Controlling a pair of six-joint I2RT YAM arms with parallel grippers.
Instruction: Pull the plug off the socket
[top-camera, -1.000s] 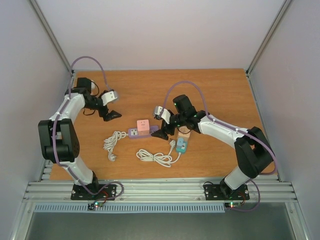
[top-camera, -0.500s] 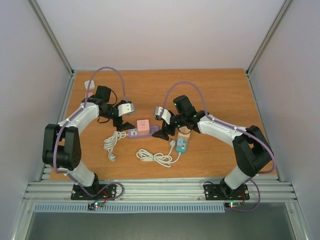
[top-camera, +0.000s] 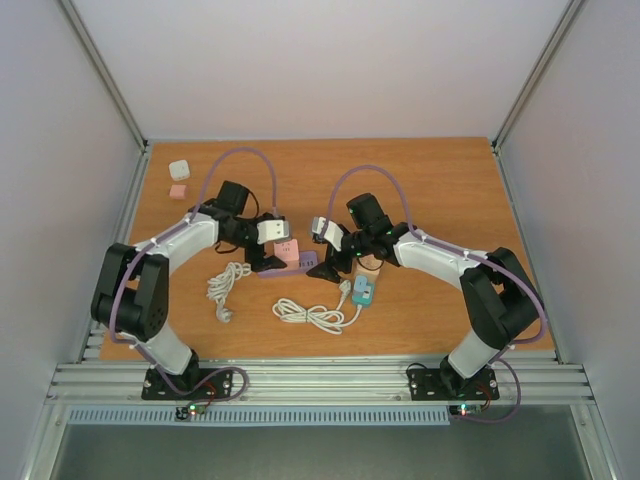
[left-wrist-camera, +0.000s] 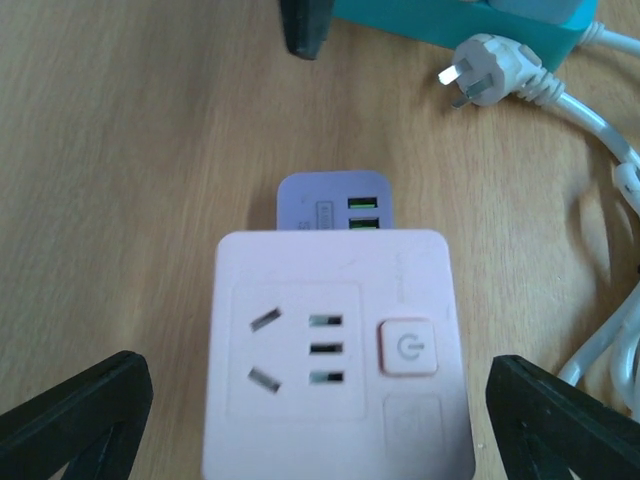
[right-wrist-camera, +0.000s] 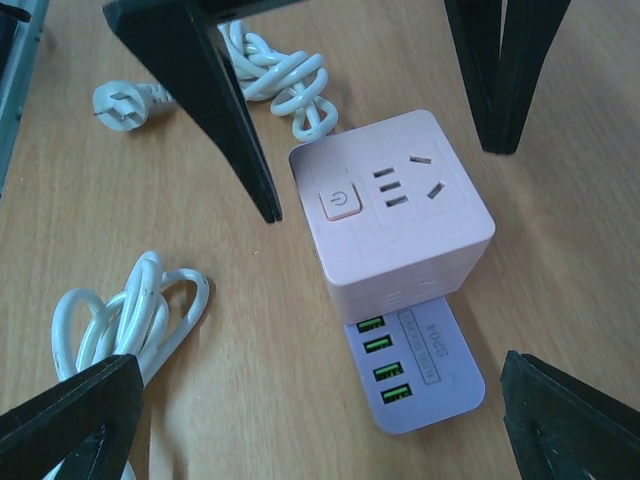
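The pink cube plug (left-wrist-camera: 340, 350) is seated on the purple socket strip (right-wrist-camera: 415, 375). It lies squarely between the left gripper's (left-wrist-camera: 320, 368) wide-open jaws, and neither finger touches it. A second ago that gripper hung well off to the back left. It has since swung in over the cube, uncovering a white block (top-camera: 179, 169) and a pink block (top-camera: 178, 190) far behind it. The right gripper (right-wrist-camera: 320, 365) has not moved: its jaws are spread wide and empty, with the strip's USB end between them. The cube's button carries a power symbol. The strip's print reads roughly "S104"; the rest is too small to read.
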